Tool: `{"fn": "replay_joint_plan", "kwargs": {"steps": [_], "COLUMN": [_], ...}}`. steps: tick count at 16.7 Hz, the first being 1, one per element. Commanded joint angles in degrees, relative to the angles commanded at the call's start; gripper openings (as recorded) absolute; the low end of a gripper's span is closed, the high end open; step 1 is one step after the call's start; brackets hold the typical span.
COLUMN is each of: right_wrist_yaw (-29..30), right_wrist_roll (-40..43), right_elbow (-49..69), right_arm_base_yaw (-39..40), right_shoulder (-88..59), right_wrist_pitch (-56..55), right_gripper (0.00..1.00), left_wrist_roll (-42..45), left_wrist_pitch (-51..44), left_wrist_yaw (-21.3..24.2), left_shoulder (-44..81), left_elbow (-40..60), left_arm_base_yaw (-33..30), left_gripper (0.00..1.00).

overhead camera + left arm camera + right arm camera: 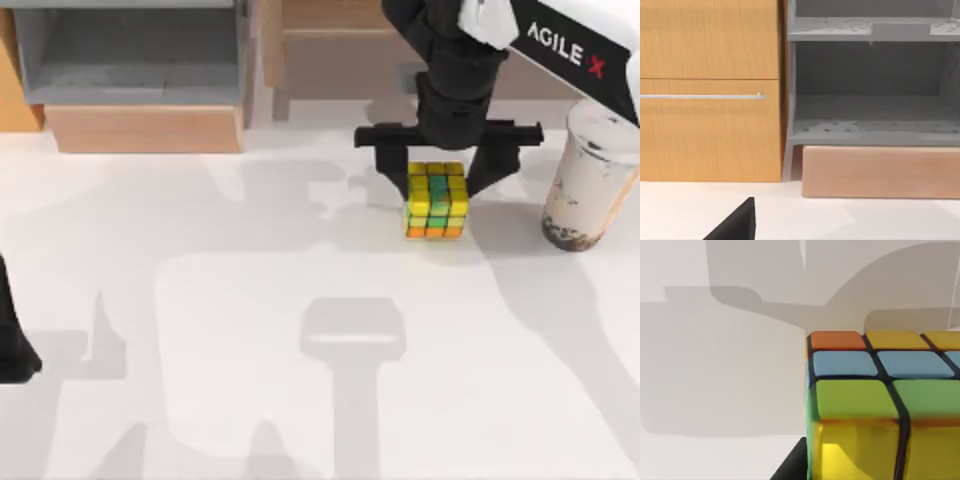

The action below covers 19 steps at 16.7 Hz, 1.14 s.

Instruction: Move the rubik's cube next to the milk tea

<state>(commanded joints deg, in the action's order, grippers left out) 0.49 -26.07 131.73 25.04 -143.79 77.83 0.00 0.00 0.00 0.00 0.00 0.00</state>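
The rubik's cube (436, 200), with yellow, green and orange squares, is right of the table's middle, toward the back. My right gripper (438, 180) comes down on it from above, and its black fingers (394, 172) press against the cube's two sides, so it is shut on the cube. The right wrist view shows the cube (880, 405) up close, with a dark finger (790, 465) against its edge. I cannot tell whether the cube is off the table. The milk tea (592, 180), a clear cup of beige drink with dark pearls, stands to the cube's right, apart from it. My left gripper (12, 345) is parked at the left edge.
A grey open shelf unit (130, 50) on a pale wooden base (145, 128) stands at the back left, beside a wooden cabinet (710, 90) with a bar handle. More wooden furniture (330, 50) lines the back behind the cube. Bare white tabletop (300, 380) spreads across the front.
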Motion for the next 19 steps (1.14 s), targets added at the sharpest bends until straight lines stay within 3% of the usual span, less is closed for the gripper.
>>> {"fn": "replay_joint_plan", "kwargs": {"steps": [13, 19], "right_wrist_yaw": [0.0, 0.0], "right_wrist_roll": [0.0, 0.0], "right_elbow": [0.0, 0.0], "right_arm_base_yaw": [0.0, 0.0], "right_shoulder": [0.0, 0.0], "right_wrist_pitch": [0.0, 0.0], "right_gripper": [0.98, 1.00], "left_wrist_roll": [0.0, 0.0], "left_wrist_pitch": [0.0, 0.0], "left_wrist_yaw": [0.0, 0.0], "left_shoulder": [0.0, 0.0], "left_elbow": [0.0, 0.0], "left_arm_base_yaw": [0.0, 0.0], "left_gripper": [1.00, 1.00]}}
